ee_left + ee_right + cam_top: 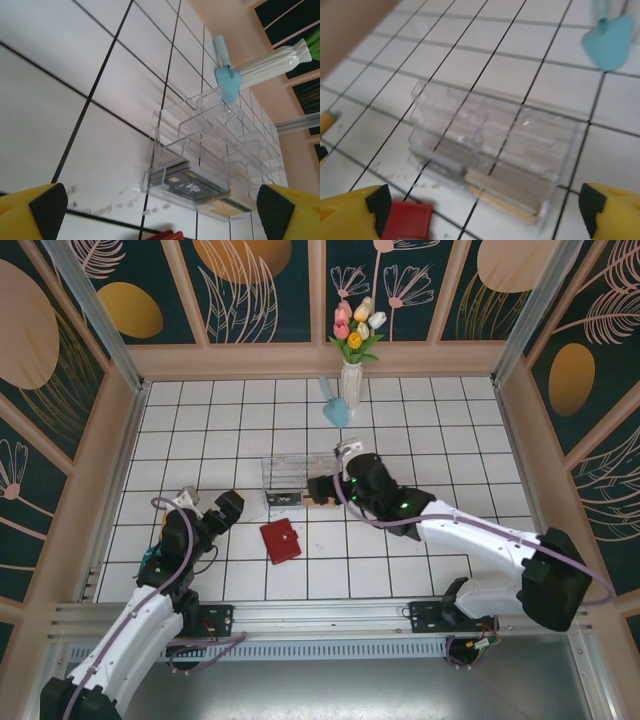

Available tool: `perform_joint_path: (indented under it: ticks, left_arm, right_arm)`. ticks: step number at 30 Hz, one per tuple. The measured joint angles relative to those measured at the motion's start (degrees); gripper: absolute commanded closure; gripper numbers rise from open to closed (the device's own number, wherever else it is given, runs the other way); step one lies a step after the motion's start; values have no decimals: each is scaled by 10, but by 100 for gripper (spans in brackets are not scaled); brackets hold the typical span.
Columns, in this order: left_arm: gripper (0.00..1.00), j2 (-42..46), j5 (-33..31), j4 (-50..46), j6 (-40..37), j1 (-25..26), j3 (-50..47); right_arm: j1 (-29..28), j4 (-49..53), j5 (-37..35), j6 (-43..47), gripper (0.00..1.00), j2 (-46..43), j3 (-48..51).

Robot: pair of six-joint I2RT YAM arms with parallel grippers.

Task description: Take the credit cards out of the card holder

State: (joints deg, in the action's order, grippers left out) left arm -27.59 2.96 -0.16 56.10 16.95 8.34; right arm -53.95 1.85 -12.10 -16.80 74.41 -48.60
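Observation:
The red card holder [280,539] lies flat on the white tiles between the arms, with no gripper touching it. Its edge peeks into the left wrist view [172,235], and a corner shows in the right wrist view [410,222]. My left gripper [227,507] hovers left of it, open and holding nothing [161,202]. My right gripper [318,490] is open [482,202] above the near edge of the clear plastic box [290,480]. A grey card marked VIP [195,186] and a tan card [226,208] lie in the box's front slots.
A white vase of tulips [352,380] stands at the back wall with a light blue scoop-like object [336,408] leaning beside it. Wooden walls ring the tiled floor [200,420]. Open tiles stretch left of the box and in front of the card holder.

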Motion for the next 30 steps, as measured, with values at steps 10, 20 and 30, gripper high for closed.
perform_joint_path:
  ticks: [10, 20, 30]
  left_arm:
    - [1, 39, -8, -88, 32, 0, 17]
    - [1, 34, -12, -132, 36, 0, 32]
    - [1, 34, -13, -139, 36, 0, 33]
  right_arm:
    - [-158, 72, -53, -37, 52, 167, -76]
    - [-227, 122, -70, -48, 57, 304, -161]
    - [-224, 135, -82, -45, 60, 349, -196]
